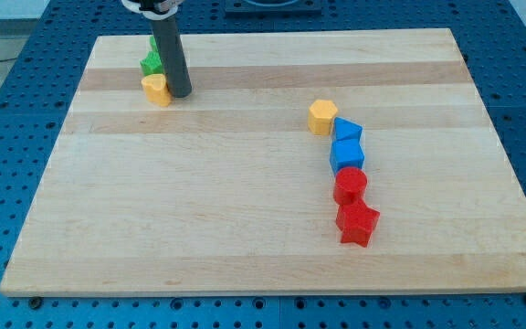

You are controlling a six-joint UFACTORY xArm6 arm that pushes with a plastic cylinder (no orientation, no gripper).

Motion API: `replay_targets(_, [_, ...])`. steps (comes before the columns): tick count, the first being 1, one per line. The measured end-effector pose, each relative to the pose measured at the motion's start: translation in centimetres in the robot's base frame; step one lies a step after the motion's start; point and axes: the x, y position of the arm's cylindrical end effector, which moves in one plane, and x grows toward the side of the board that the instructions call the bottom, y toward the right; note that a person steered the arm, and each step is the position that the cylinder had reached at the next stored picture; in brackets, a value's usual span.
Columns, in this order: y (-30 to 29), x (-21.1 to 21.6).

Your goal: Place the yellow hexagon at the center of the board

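- Far left, your tip [181,93] touches a small yellow block [156,90], shape unclear, beside a green block [152,64]. It has no claw to open or close.
- Right of middle, the yellow hexagon block [322,117] tops a touching row: blue block [347,131], blue cube [346,153], red round block [350,185], red star [357,222].
- I think it needs pushing left and nearer.

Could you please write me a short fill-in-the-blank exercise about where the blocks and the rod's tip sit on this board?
1. My tip rests beside a small ___ block at the view's upper left.
2. The yellow hexagon heads a chain of ___ blocks.
3. Directly below the hexagon come two ___ blocks.
4. The chain ends in a red ___.

Missing words: yellow; five; blue; star
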Motion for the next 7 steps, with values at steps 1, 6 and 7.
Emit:
replay_targets(1, [-0.4,0.0])
replay_targets(6, [20.4,0.1])
replay_targets(7, [26.9,0.6])
